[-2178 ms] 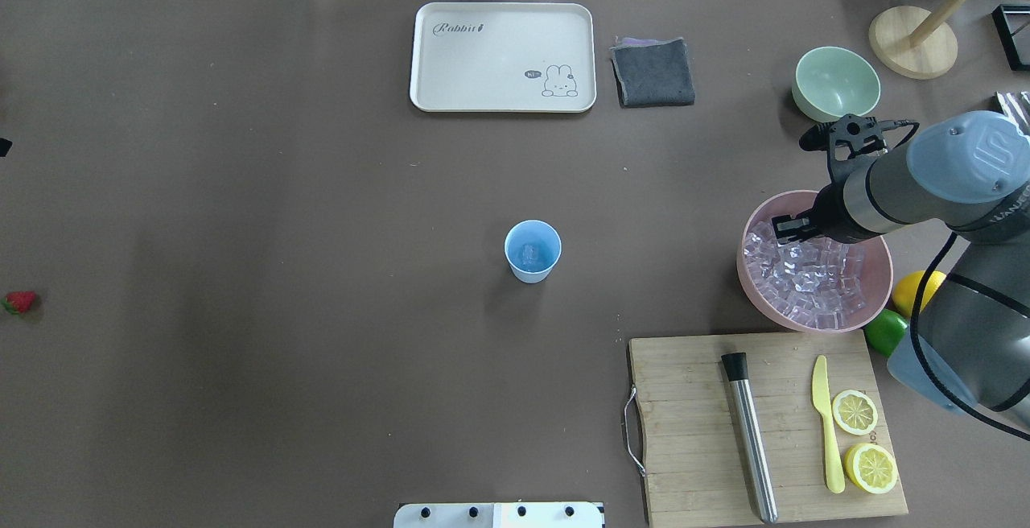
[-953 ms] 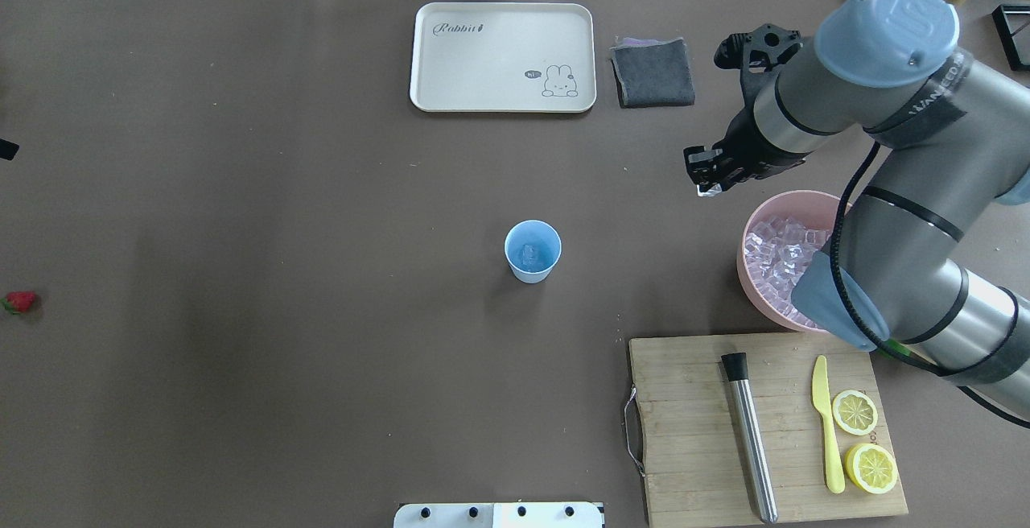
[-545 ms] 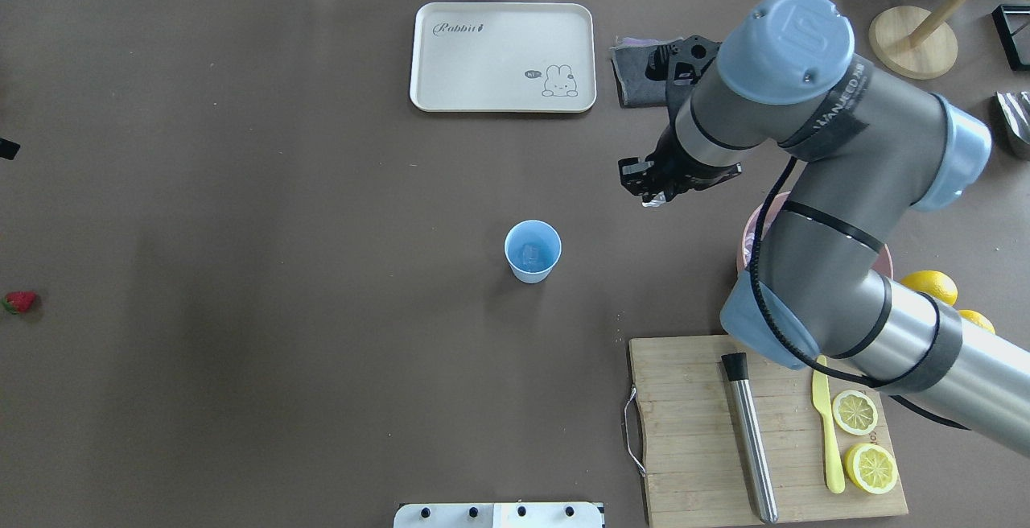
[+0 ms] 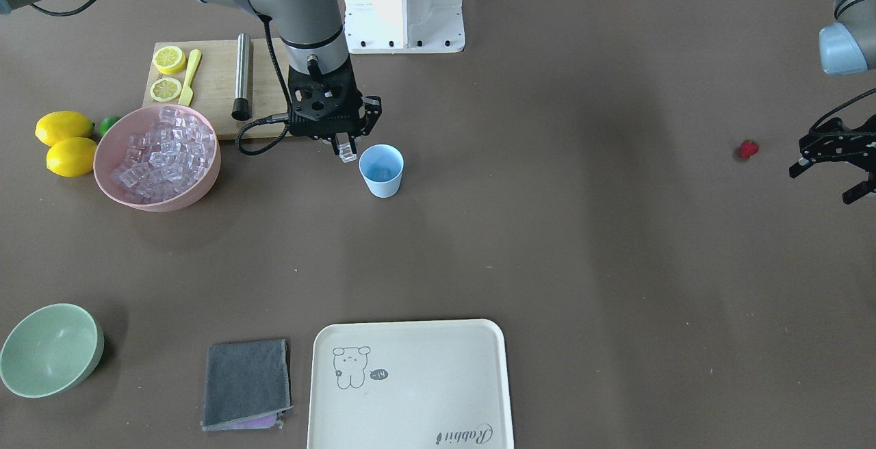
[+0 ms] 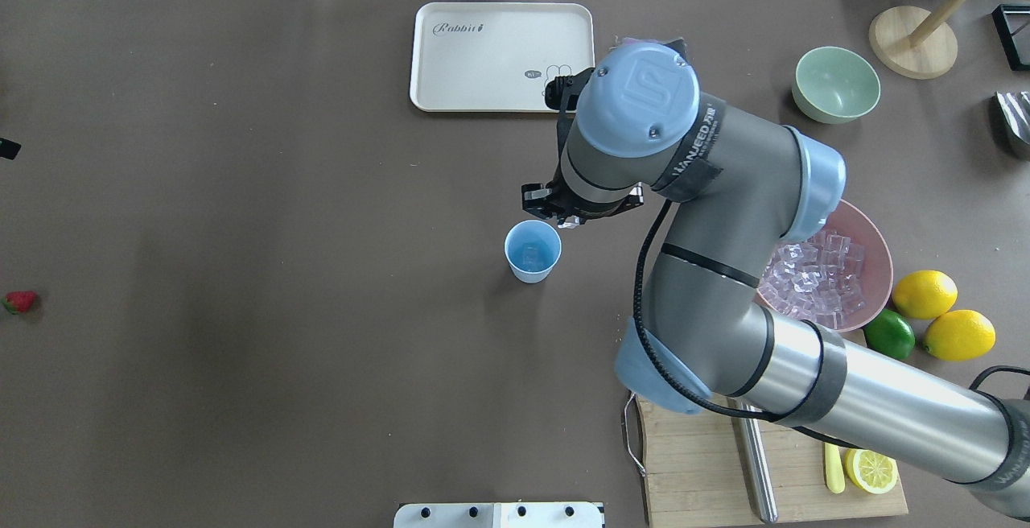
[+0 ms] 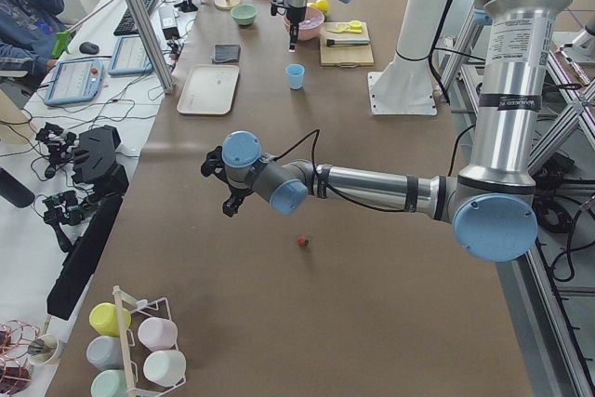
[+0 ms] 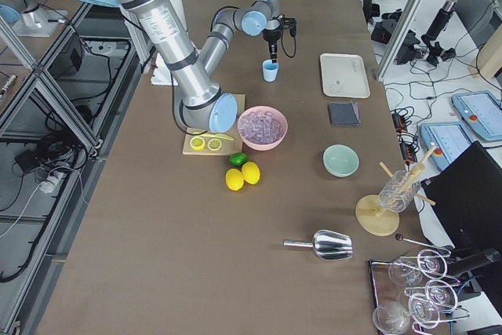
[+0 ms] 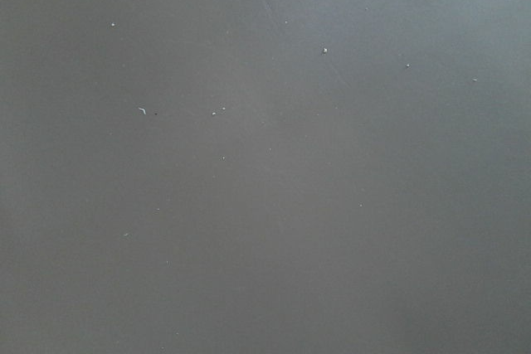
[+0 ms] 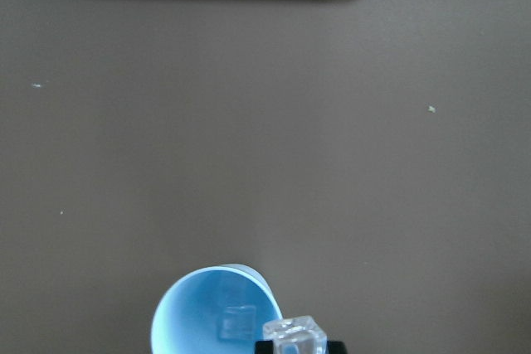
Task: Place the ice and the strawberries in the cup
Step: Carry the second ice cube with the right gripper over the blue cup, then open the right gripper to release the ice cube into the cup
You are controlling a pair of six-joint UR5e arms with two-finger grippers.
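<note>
1. The right gripper (image 4: 348, 153) pinches one small clear ice cube (image 9: 294, 336) at the rim of the small light blue plastic cup (image 5: 532, 251), which stands mid-worktop.
2. The left gripper (image 4: 825, 185) hangs with its jaws apart near the tiny red strawberry (image 5: 19, 301), which lies well in from the worktop's edges.

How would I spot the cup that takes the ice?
Find the cream rabbit tray; the cup stands mid-table, nearer the robot. It is small, light blue and handleless, unlike the wide pink bowl and green bowl.
</note>
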